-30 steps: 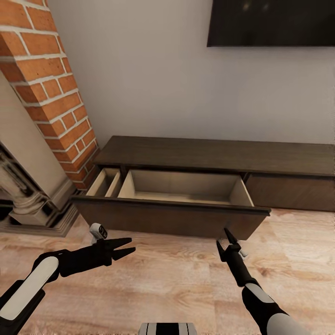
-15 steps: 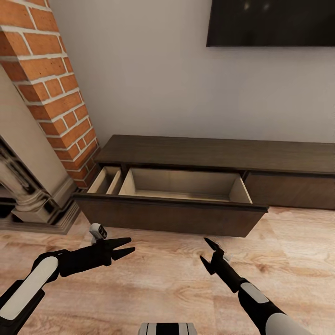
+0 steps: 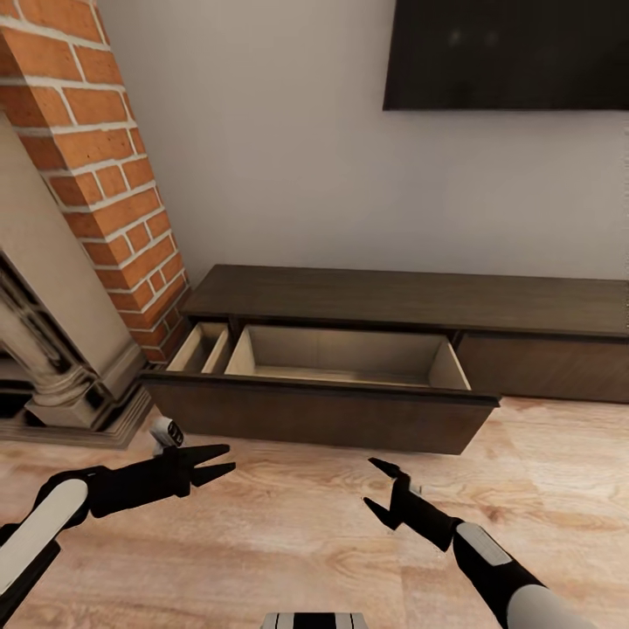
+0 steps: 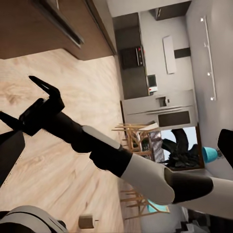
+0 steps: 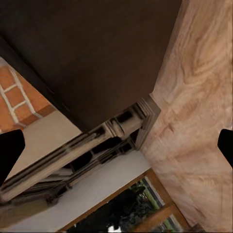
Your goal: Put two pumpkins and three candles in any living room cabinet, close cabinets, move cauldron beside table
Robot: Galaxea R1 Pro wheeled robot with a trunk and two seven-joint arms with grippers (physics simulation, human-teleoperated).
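Cabinet is the long, low dark-brown wooden unit that stands against the pale wall, directly under the black screen and just beside the brick column. Its wide drawer is pulled out toward the robot, and the pale interior seems empty, with a narrower compartment on the side nearer to the bricks. I see no pumpkin and no candle in these views, so how they will handle I cannot judge here. The drawer front is a flat, stiff board without any handle; it looks smooth and probably heavy enough to slide slowly, so I judge the best way to close it is a flat push on the middle of the front, and to open it a hold on the upper edge. The wood has a matt dark grain, while the floor in front of the cabinet is light planks with strong veins. The left gripper hovers over the floor in front of the drawer's brick-side corner, its two black fingers spread and holding nothing. The right gripper is near the middle of the drawer front but apart from it, its fingers also spread and empty.
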